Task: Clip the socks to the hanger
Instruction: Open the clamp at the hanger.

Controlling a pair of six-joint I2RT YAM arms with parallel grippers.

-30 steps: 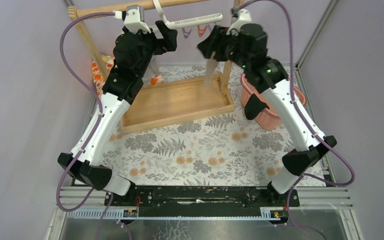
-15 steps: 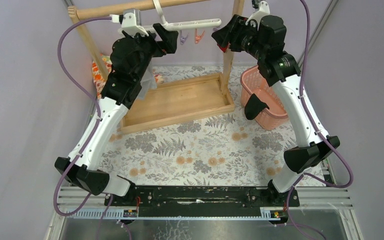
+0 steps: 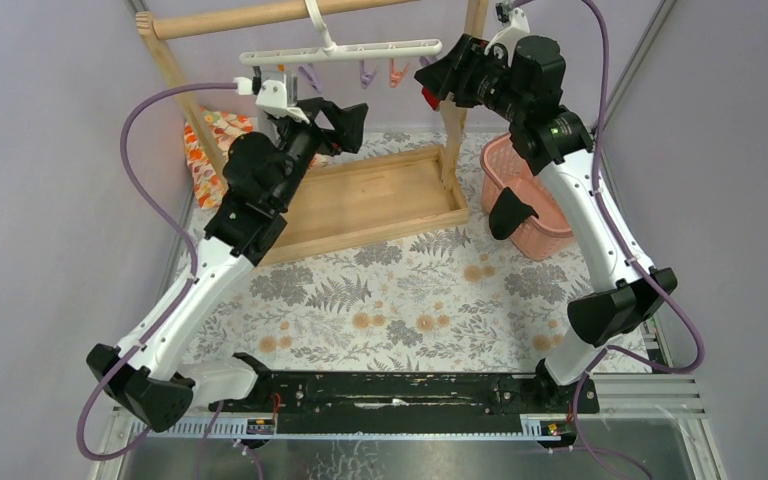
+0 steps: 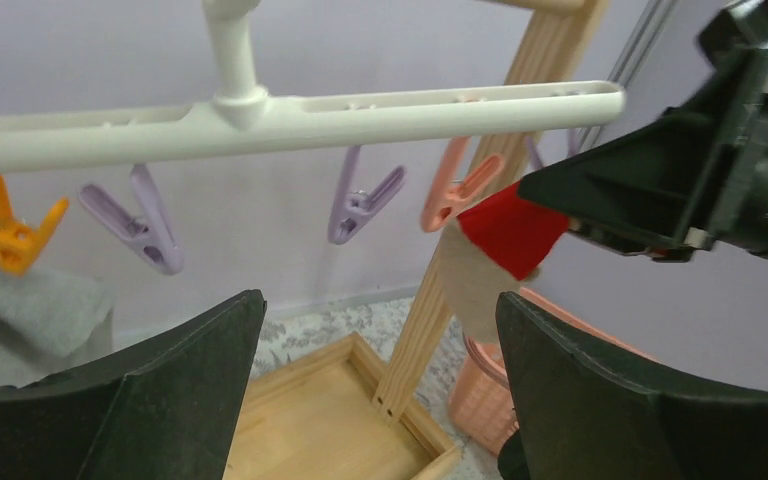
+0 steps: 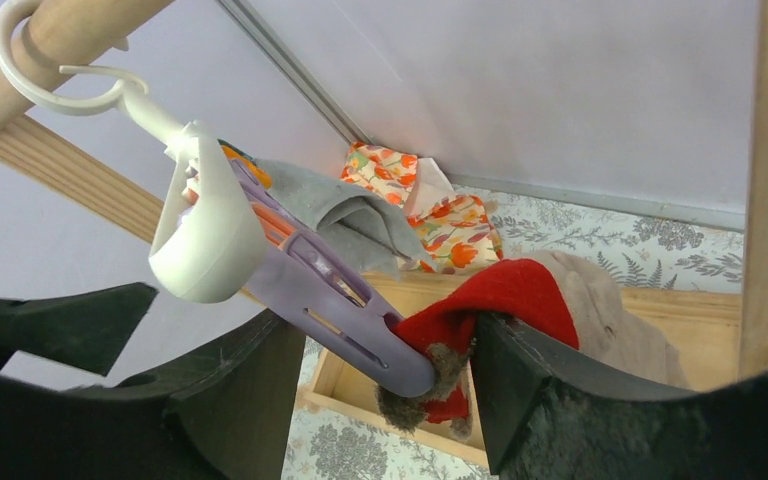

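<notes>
Jaws spread, the left gripper (image 4: 377, 305) has dropped away from the hanger (image 4: 360, 112), while the right gripper (image 5: 380, 328) pinches the red-tipped beige sock (image 4: 505, 228) at the rightmost purple clip (image 5: 340, 310), seemingly not yet clipped.

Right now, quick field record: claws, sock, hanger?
left claw: open, empty, looking up at the hanger
right claw: shut on beige sock, up at the hanger's far end
beige sock: red end against a purple clip
clipped: cannot tell
</notes>
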